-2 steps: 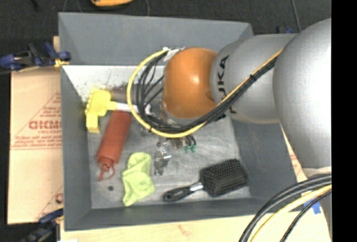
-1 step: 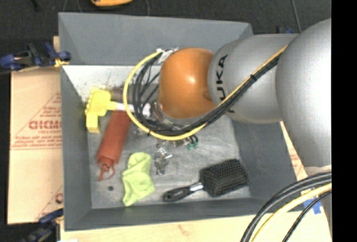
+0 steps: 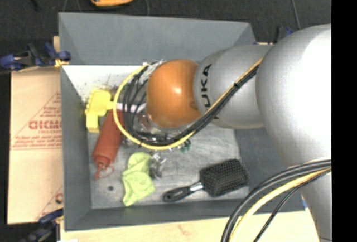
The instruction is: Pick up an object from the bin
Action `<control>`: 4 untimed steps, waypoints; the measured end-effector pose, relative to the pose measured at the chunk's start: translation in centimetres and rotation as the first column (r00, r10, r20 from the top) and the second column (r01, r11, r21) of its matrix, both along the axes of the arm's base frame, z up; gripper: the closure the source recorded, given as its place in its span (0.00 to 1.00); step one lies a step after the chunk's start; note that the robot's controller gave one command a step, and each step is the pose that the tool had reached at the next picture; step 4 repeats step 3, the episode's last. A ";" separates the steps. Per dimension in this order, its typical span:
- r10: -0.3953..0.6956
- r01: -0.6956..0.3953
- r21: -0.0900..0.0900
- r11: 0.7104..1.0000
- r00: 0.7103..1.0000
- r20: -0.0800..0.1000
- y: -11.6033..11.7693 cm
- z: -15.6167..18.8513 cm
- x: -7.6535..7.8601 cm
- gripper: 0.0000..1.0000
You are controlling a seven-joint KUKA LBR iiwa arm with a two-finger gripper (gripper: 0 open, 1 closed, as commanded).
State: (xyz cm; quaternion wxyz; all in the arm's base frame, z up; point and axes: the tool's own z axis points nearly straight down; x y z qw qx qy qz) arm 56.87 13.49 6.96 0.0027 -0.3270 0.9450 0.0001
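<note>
My gripper [image 3: 157, 164] pokes out as a small metal part below the arm's orange cover, low over the middle of the bin floor. It sits right at the upper right edge of a crumpled light-green soft thing [image 3: 136, 179]. I cannot tell whether the two touch. A red squeeze bottle [image 3: 107, 145] lies to the left, its tip pointing to the front left. A yellow blocky thing [image 3: 98, 107] lies at the bottle's far end. A black hairbrush [image 3: 216, 179] lies to the right along the front wall.
A small dark-green thing [image 3: 184, 146] peeks out under the cables right of the gripper. The arm, its orange cover and cable loops hang over the bin's middle and right. The bin's walls stand close on the left and front.
</note>
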 end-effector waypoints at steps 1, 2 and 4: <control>0.230 -0.230 -0.003 0.973 0.973 -0.002 -0.4 0.4 -0.9 1.00; 0.230 -0.230 -0.003 0.973 0.973 -0.002 -0.4 0.4 -0.9 1.00; 0.229 -0.229 -0.002 0.973 0.973 -0.002 -0.4 0.7 -1.0 1.00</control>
